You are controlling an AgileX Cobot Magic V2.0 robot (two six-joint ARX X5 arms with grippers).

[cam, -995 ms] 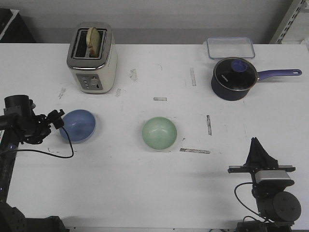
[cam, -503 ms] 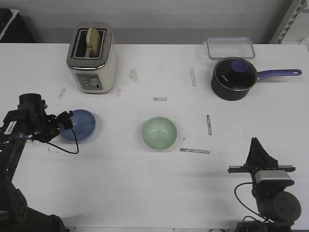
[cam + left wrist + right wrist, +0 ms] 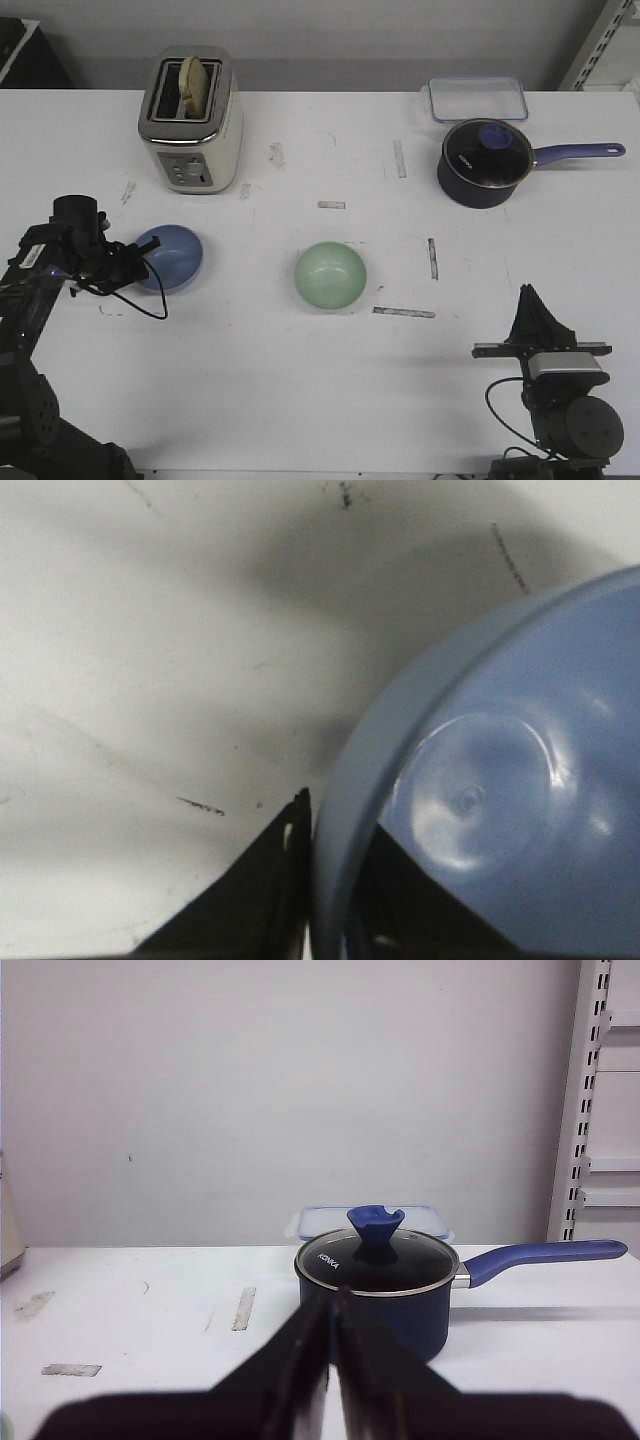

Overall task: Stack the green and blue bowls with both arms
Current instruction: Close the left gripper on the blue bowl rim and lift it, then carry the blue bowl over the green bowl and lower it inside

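Observation:
The light blue bowl (image 3: 174, 256) sits on the white table at the left. My left gripper (image 3: 141, 263) is at its left rim; in the left wrist view the black fingers (image 3: 270, 880) pinch the rim of the blue bowl (image 3: 500, 810), one outside and one inside, so my left gripper (image 3: 335, 845) is shut on it. The pale green bowl (image 3: 330, 276) stands alone near the table's middle. Near the front right edge, my right gripper (image 3: 531, 302) is shut and holds nothing; in its wrist view the right gripper (image 3: 333, 1305) points toward the saucepan.
A cream toaster (image 3: 190, 118) with bread stands at the back left. A dark blue lidded saucepan (image 3: 485, 160) with a long handle is at the back right, a clear lidded container (image 3: 477, 98) behind it. Grey tape marks (image 3: 404, 312) dot the table.
My left arm has moved right to the blue bowl and its fingers now pinch the rim; the bowl has shifted slightly right. The right arm and green bowl have not moved.

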